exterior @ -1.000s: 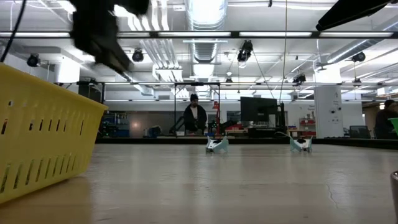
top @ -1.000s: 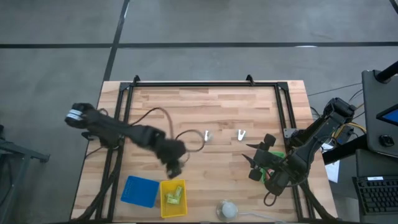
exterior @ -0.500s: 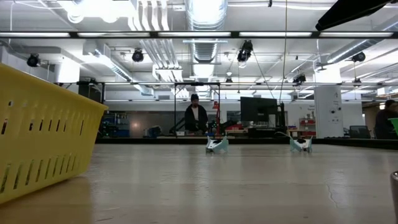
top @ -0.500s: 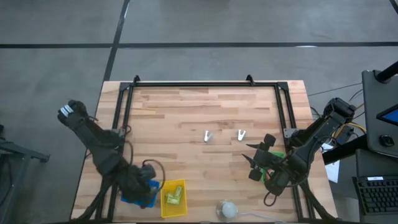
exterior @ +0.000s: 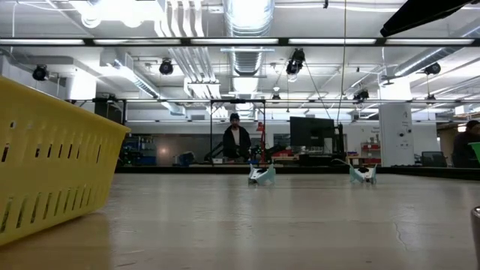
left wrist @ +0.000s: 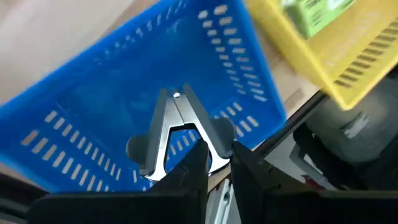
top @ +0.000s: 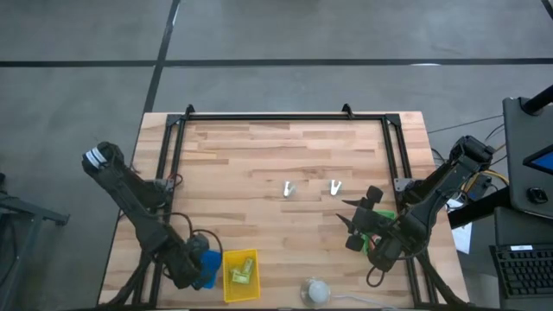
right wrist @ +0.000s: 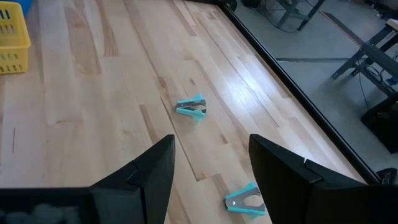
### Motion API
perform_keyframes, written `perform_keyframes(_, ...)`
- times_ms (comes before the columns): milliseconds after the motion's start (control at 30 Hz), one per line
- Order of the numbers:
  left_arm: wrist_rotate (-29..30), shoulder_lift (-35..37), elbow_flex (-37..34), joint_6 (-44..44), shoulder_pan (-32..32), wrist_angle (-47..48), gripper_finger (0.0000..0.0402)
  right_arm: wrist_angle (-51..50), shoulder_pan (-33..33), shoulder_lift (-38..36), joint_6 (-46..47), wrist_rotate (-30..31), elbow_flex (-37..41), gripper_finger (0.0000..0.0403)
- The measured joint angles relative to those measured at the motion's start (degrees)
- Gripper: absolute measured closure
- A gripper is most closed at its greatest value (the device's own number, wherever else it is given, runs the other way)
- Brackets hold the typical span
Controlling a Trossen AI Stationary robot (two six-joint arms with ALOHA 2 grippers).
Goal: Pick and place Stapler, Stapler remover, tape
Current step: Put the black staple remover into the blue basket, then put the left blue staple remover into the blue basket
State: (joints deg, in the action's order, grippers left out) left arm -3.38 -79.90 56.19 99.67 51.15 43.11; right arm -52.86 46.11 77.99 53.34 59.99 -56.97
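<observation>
My left gripper (top: 192,263) is at the table's near left corner, over the blue basket (top: 207,269), and is shut on a silvery staple remover (left wrist: 177,134). Two teal staple removers (top: 288,189) (top: 335,187) rest on the wood at mid-table, also seen in the right wrist view (right wrist: 191,106) (right wrist: 245,200). My right gripper (top: 359,223) waits open near the right edge, above the table. A green object (left wrist: 311,12) lies in the yellow basket (top: 240,275). No tape rolls are in view. My left gripper pinches the staple remover between its two fingers (left wrist: 200,167) at the wide end (left wrist: 214,142). The pointed hinge end (left wrist: 176,95) sticks out beyond the fingertips, toward the blue basket's floor (left wrist: 118,106). Whether it touches that floor cannot be told.
The yellow basket stands right beside the blue one at the near edge and fills the left of the low view (exterior: 45,161). A white round object (top: 316,291) sits at the near edge. A black frame (top: 268,117) rims the table. A person (exterior: 235,140) stands far behind.
My left arm has swung from mid-table toward the near left corner, carrying the staple remover, and it now hovers over the blue basket. It has left the low view. The right arm and the two teal removers have kept still.
</observation>
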Motion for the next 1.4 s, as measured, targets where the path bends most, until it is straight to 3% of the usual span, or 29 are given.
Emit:
perform_keyframes(200, -1.17, 0.04, -5.1, 2.76, -0.17, -6.52, 0.0348, 0.07, -0.02, 0.01, 0.01, 0.01, 0.0, 0.0202)
perform_keyframes(467, -1.04, 0.07, -8.16, 6.89, -0.3, -7.28, 0.0331, 0.3, -0.04, 0.01, -0.01, 0.02, 0.0, 0.0202)
perform_keyframes(800, -0.71, 0.59, -8.27, 8.47, -0.43, -8.83, 0.0207, 0.68, -0.02, 0.01, -0.02, 0.02, 0.0, 0.0202)
perform_keyframes(933, -1.22, 1.39, -8.27, 6.86, -0.52, -8.99, 0.0175, 0.83, -0.02, 0.01, -0.24, 0.04, 0.0, 0.0202)
perform_keyframes(1300, 6.02, 5.69, -5.19, -2.8, -3.35, -12.68, 0.0168, 1.18, 0.0, 0.01, -0.65, 0.09, 0.0, 0.0202)
perform_keyframes(1400, 12.58, 7.77, -3.8, -7.14, -4.63, -12.59, 0.0168, 1.24, -0.04, 0.01, -0.85, 0.1, 0.0, 0.0202)
